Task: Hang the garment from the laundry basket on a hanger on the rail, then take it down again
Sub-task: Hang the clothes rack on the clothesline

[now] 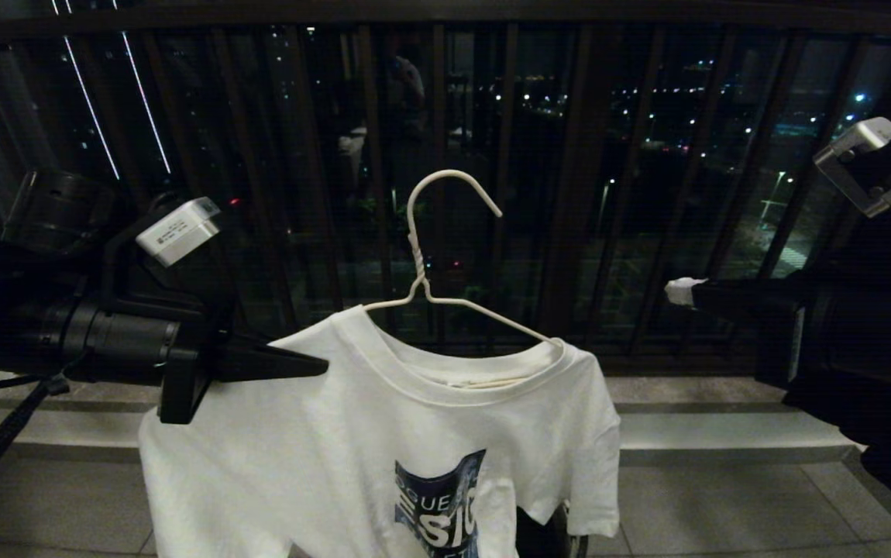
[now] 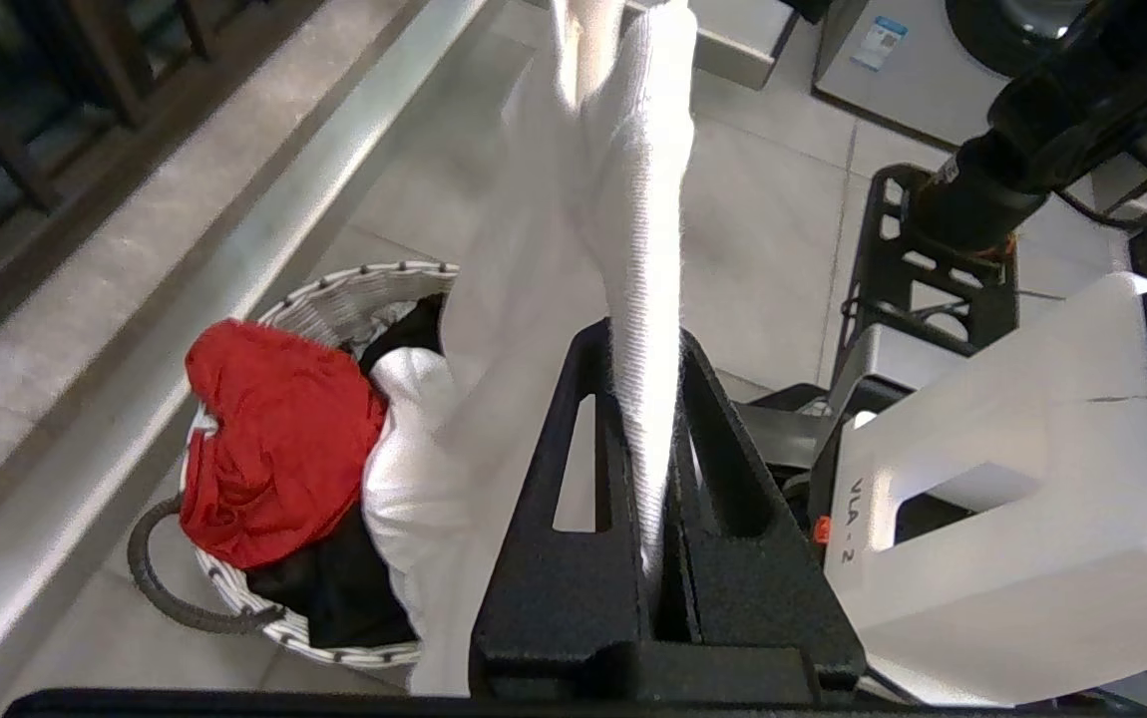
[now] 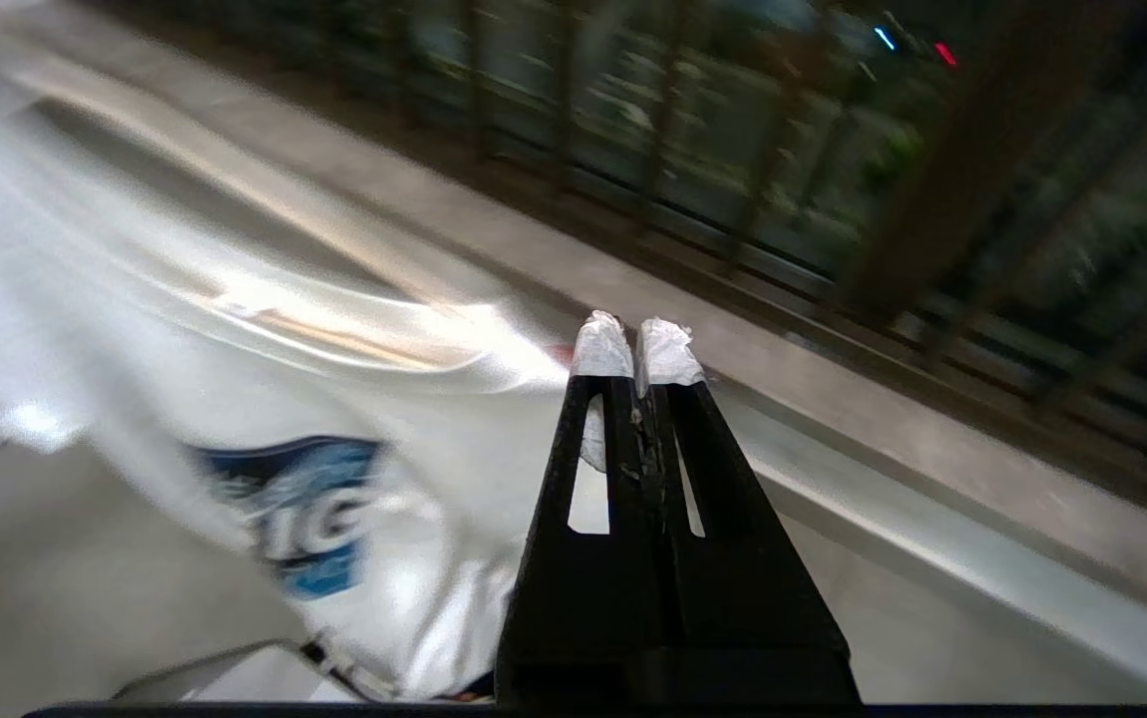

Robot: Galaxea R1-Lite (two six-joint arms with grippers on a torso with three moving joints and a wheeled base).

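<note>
The white T-shirt garment (image 1: 414,418) with a dark blue chest graphic hangs on the thin white wire hanger (image 1: 422,232). The hanger's hook stands free in the air. My left gripper (image 1: 321,364) is shut on the garment's shoulder; in the left wrist view a fold of white cloth (image 2: 633,249) runs between the black fingers (image 2: 573,558). My right gripper (image 1: 682,292) hovers to the right of the garment, shut and empty, its white-taped tips (image 3: 601,349) pressed together. Below the garment stands the laundry basket (image 2: 334,299). The rail is out of view.
The basket holds a red cloth (image 2: 274,429) and a black garment (image 2: 334,588). A dark balcony railing (image 1: 569,194) runs behind the hanger, with a stone ledge (image 1: 724,442) at its foot. White and black parts of my base (image 2: 1032,499) stand beside the basket on the tiled floor.
</note>
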